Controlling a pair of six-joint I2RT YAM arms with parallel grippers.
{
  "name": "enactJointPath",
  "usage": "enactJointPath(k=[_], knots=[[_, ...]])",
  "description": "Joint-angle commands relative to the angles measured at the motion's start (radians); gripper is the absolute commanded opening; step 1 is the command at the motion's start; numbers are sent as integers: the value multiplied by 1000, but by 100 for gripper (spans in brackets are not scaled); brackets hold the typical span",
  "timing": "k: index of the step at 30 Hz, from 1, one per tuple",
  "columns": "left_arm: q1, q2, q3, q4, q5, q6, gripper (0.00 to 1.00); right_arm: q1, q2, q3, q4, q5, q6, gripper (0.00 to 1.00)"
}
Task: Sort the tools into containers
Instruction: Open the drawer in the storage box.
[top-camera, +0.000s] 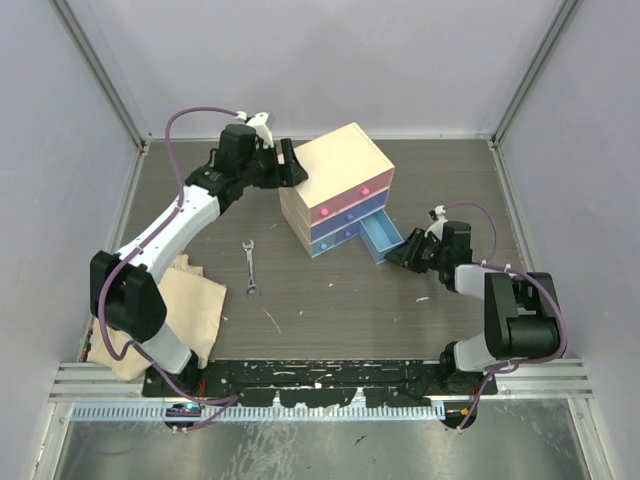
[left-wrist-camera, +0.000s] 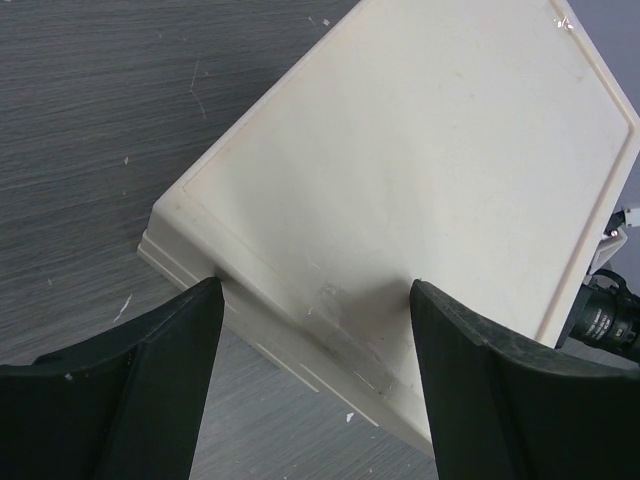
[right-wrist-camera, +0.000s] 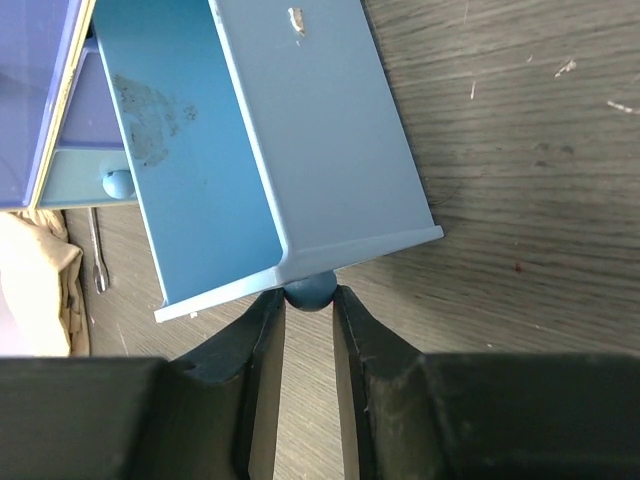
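Observation:
The cream chest stands at mid-table with pink, purple and blue drawers. One blue drawer is pulled out and is empty inside. My right gripper is shut on that drawer's round blue knob; in the top view it is at the drawer front. My left gripper is open, its fingers straddling the chest's back left top edge. A silver wrench lies on the table left of the chest. Other tools are out of view.
A beige cloth lies at the near left under the left arm. A thin pale stick lies near the table's front. A second blue knob shows on the shut neighbouring drawer. Side walls close in the table.

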Motion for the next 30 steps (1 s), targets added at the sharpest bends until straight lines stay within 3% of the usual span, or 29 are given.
enactJointPath(k=[1, 5, 13, 21, 24, 30], knots=[[-19, 34, 6, -61, -3, 53, 74, -12, -41, -15, -100, 5, -30, 8], [-19, 33, 5, -61, -7, 56, 74, -20, -84, -20, -142, 31, -40, 11], [-19, 29, 6, -62, -4, 56, 76, -20, -189, 2, -244, 82, -70, 44], [-8, -15, 3, -45, 5, 59, 78, -21, -388, -22, -345, 172, -47, 56], [-7, -64, -9, -41, -45, 72, 80, -21, -494, -27, -392, 218, -8, 65], [5, -214, -74, -78, -161, 72, 82, -21, -691, -23, -467, 297, 16, 69]])
